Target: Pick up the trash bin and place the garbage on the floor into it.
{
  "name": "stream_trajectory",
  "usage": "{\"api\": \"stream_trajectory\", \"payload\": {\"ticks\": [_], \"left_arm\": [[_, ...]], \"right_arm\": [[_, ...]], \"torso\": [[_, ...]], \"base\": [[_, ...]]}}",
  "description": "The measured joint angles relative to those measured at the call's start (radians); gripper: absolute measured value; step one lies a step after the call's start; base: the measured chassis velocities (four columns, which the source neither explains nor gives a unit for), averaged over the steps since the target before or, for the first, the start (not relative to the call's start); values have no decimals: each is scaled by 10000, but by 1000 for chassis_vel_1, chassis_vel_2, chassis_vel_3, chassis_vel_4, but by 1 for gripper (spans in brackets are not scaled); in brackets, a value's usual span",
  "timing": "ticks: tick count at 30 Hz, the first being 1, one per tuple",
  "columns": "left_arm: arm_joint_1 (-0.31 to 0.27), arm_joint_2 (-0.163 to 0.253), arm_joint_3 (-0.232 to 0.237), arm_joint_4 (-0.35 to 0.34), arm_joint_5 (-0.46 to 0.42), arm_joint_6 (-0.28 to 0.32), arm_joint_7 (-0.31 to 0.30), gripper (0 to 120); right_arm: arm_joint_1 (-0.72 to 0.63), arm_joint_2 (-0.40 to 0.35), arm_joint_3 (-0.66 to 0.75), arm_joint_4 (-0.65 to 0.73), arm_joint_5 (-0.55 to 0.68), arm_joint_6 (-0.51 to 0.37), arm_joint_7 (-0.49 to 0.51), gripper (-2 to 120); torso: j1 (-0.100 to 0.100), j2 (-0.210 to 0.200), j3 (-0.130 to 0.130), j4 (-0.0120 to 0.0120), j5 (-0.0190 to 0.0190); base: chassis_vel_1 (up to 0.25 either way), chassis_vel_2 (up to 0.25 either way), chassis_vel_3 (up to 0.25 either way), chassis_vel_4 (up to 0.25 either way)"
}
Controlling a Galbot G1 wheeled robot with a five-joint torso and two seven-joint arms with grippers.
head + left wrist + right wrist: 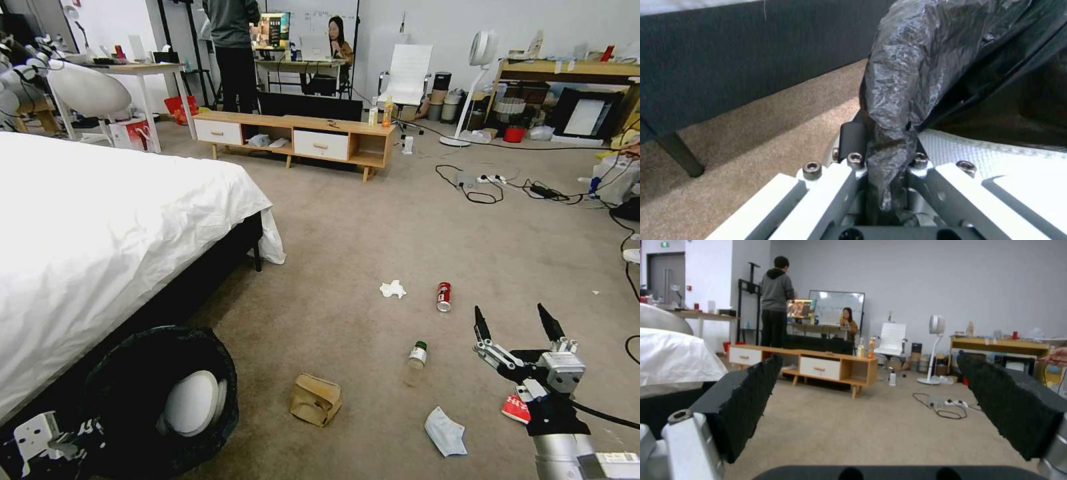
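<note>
The left hand (882,186) is clenched on the rim of the bin (167,393), the black bag (907,83) pinched between its fingers; the bin hangs tilted at the robot's lower left, beside the bed (100,233), its mouth turned toward the litter. So the pick-up looks done, and the collecting step is now in hand.

The right hand (517,320) hovers low on the right, released, fingers spread wide and holding nothing. Just under its wrist lies the wrapper (515,408), partly hidden. Near it on the floor (347,220) is the mask (445,432); the brown paper (315,399) lies between mask and bin. Ahead of the hand and a little to its left sit the bottle (416,360), standing upright, then the can (444,296), with the tissue (393,289) beside the can.

The next move probably calls for lowering the open hand over one nearby piece and closing squarely on it, then carrying it across to the bin.
</note>
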Motion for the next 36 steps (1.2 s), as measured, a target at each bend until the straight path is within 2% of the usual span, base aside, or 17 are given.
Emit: {"api": "stream_trajectory", "payload": {"ticks": [10,16,18,19,20,21,22,25,26,28,29,32,36], "left_arm": [[-40,-51,206,67,240,0,88,2],[-96,-59,261,101,283,1,102,2],[-117,-67,257,138,291,0,102,2],[-117,-67,257,138,291,0,102,2],[-125,-70,250,146,295,1,102,2],[-137,-78,235,152,299,0,103,2],[-137,-78,235,152,299,0,103,2],[-133,-101,236,153,356,0,105,2],[-133,-101,236,153,356,0,105,2],[-108,-132,259,150,441,1,130,2],[-108,-132,259,150,441,1,130,2],[-46,-169,313,109,543,0,170,2],[-35,-175,310,92,566,0,175,2]], "right_arm": [[161,-93,-19,-64,20,-225,205,100],[333,-296,-238,6,80,-1048,670,100],[377,-495,-502,221,333,-2306,1249,100],[377,-495,-502,221,333,-2306,1249,100],[403,-576,-574,282,432,-2778,1435,100],[492,-741,-714,391,682,-3657,1844,100],[492,-741,-714,391,682,-3657,1844,100],[829,-1210,-976,557,1884,-5795,2599,100],[829,-1210,-976,557,1884,-5795,2599,100],[1098,-1550,-1167,574,2709,-7158,2928,100],[1098,-1550,-1167,574,2709,-7158,2928,100],[1647,-2176,-1506,192,3554,-8659,3229,100],[1930,-2548,-1685,-199,3846,-9323,3367,100]], "torso": [[0,0,0,-1,0],[0,0,0,0,0],[0,0,0,0,0],[0,0,0,0,0],[0,0,0,-1,-1],[0,0,0,-1,0],[0,0,0,-1,0],[0,0,0,0,0],[0,0,0,0,0],[0,0,1,-1,1],[0,0,1,-1,1],[0,0,0,1,1],[0,0,1,1,1]], "base": [[0,0,0,0],[0,0,0,0],[0,0,0,0],[0,0,0,0],[0,0,0,0],[0,0,0,0],[0,0,0,0],[0,0,0,0],[0,0,0,0],[0,0,0,0],[0,0,0,0],[0,0,0,0],[0,0,0,0]]}}
